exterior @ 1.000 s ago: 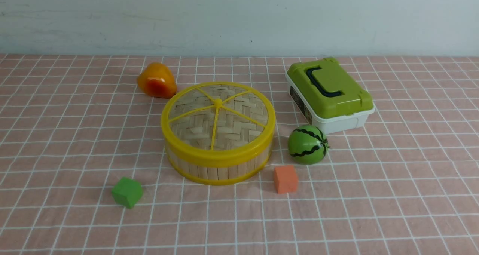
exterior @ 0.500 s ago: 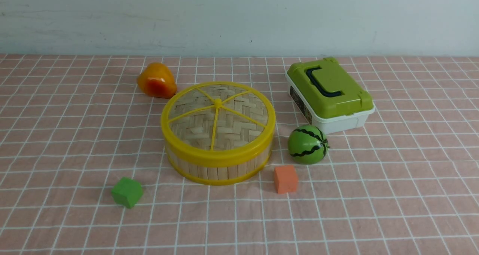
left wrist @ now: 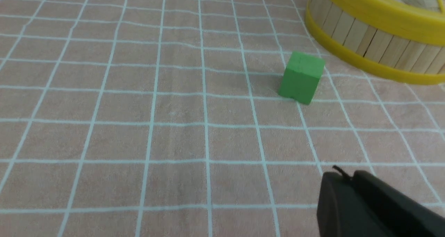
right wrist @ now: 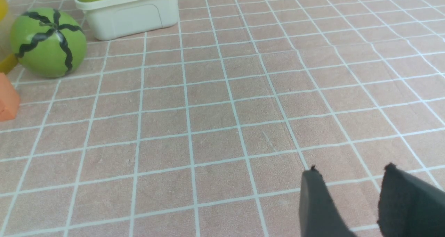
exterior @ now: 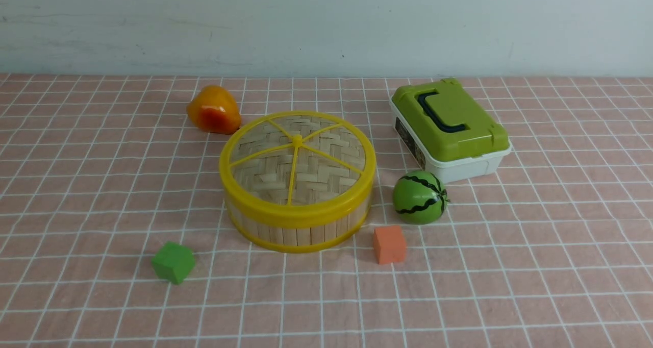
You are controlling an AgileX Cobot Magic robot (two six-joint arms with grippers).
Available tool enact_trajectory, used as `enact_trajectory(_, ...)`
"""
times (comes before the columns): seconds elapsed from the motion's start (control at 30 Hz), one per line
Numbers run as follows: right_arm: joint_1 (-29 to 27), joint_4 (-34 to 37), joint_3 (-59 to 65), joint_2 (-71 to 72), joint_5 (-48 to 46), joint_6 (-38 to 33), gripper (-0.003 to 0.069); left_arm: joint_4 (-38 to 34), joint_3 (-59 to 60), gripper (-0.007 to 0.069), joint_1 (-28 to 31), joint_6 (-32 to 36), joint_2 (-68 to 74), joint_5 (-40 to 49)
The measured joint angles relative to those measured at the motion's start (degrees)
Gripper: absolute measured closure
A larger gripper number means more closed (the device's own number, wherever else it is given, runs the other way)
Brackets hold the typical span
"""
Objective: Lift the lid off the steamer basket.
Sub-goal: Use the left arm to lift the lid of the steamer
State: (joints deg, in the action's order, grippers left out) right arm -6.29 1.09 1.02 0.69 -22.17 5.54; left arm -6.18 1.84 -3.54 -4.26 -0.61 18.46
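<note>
You won't find either hand in the front view. They show only in the wrist cams, both cut off at the frame edge. The left hand has its dark fingers nearly closed w/ a tiny gap, holding nothing. The right hand has a narrow gap btwn two dark, rough-edged fingers, w/ tabletop showing through; it's empty too.

The lid sits on the steamer basket at ctr of the front frame and hides the basket's inside. It's a woven bamboo disc w/ yellow plastic rim, spokes & small knob. The basket wall is upright bamboo slats btwn yellow rings.

The left wrist cam catches only a slice of that wall, plus the green cube near it. The right wrist cam gets a yellow sliver of the basket, the striped toy watermelon, a corner of the orange cube & the white base of the green-lidded box.

Only the front view has the glossy orange-yellow toy fruit, upper left of ctr. You can't tell if it touches the basket. The tabletop is pink cloth w/ a white grid.
</note>
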Motion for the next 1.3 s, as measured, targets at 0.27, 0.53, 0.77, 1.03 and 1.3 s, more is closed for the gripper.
enact_trajectory(0.27,0.0,0.0,0.0,0.0,0.0,0.0,0.0418,-1.1,0.0,0.0580,0.0,1.5,0.0,-23.2)
enact_trajectory(0.53,0.0,0.0,0.0,0.0,0.0,0.0,0.0418,-0.5,0.0,0.0567,0.0,1.5,0.0,-44.6)
enact_trajectory(0.77,0.0,0.0,0.0,0.0,0.0,0.0,0.0418,0.0,-5.0,0.0594,0.0,-15.3,0.0,-48.1)
enact_trajectory(1.03,0.0,0.0,0.0,0.0,0.0,0.0,0.0418,0.6,-31.3,0.0637,0.0,-11.7,10.6,-19.9)
enact_trajectory(1.3,0.0,0.0,0.0,0.0,0.0,0.0,0.0418,1.0,-50.6,0.0637,0.0,-10.2,39.5,8.2)
